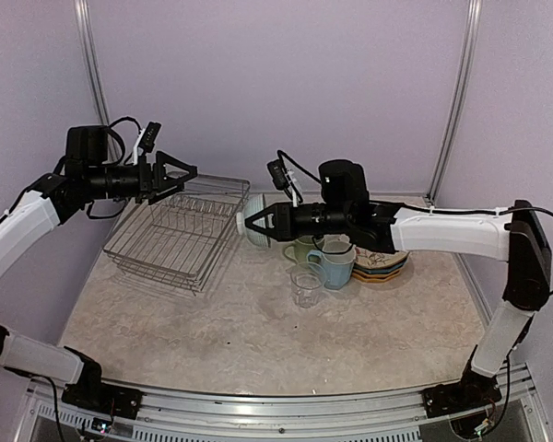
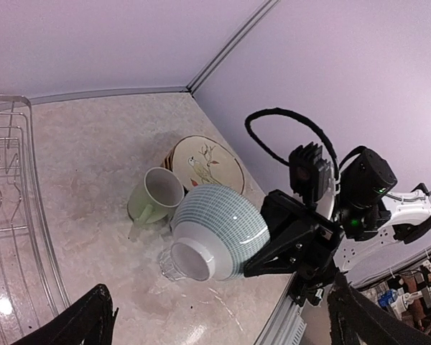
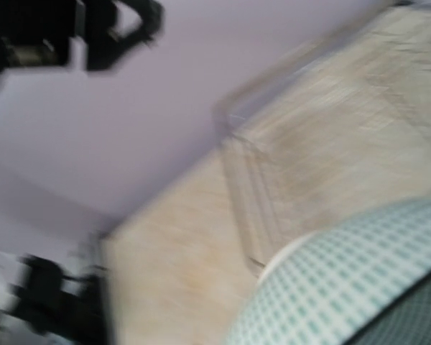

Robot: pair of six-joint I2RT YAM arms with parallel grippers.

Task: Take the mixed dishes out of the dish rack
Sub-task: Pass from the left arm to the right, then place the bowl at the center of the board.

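Note:
The silver wire dish rack (image 1: 175, 235) stands at the table's left, with no dish showing in it. My right gripper (image 1: 269, 224) is shut on the rim of a white bowl with a green check pattern (image 1: 255, 227), holding it on its side in the air beside the rack's right edge. In the left wrist view the bowl (image 2: 215, 230) hangs above the clear glass (image 2: 169, 262), with the green mug (image 2: 158, 194) behind it. My left gripper (image 1: 186, 175) stands open and empty above the rack's far side. The right wrist view is blurred, and the bowl (image 3: 359, 280) fills its lower right.
Right of the rack sit a green mug (image 1: 303, 249), a light blue cup (image 1: 336, 265), a clear glass (image 1: 306, 287) and a stack of plates (image 1: 387, 264). The top plate (image 2: 205, 162) bears a bird picture. Purple walls close in the back and sides.

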